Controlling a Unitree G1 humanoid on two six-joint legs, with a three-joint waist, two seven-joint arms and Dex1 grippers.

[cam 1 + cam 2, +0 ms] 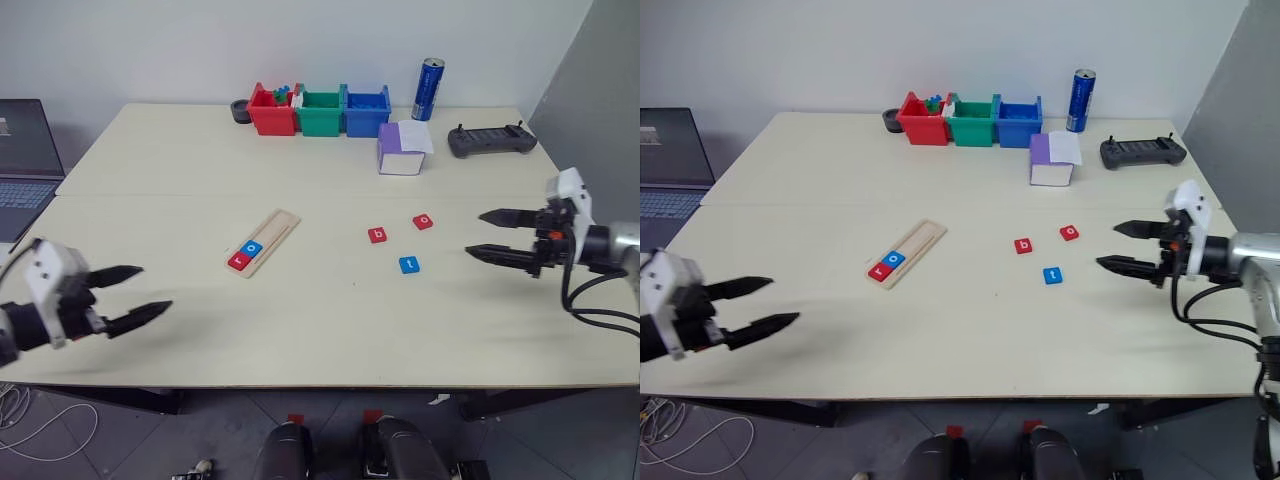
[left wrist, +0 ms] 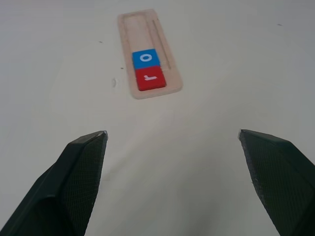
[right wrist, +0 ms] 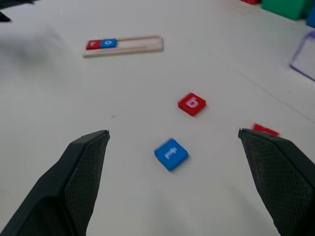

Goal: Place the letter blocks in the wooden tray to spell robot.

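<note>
The wooden tray (image 1: pixel 265 242) lies slanted at mid-table, with a red "r" block (image 1: pixel 239 261) and a blue "o" block (image 1: pixel 252 248) at its near end. To its right, loose on the table, lie a red "b" block (image 1: pixel 377 235), a red "o" block (image 1: pixel 423 221) and a blue "t" block (image 1: pixel 409 265). My left gripper (image 1: pixel 132 294) hovers open near the front left edge, pointing toward the tray. Over at the right, my right gripper (image 1: pixel 486 235) is open and empty, its tips a short way right of the blue "t".
Red (image 1: pixel 271 111), green (image 1: pixel 320 112) and blue (image 1: pixel 366 111) bins line the far edge, beside a blue can (image 1: pixel 429 89). A purple-and-white box (image 1: pixel 403 148) and a black controller (image 1: pixel 491 140) sit at the back right. A laptop (image 1: pixel 27 165) rests to the left.
</note>
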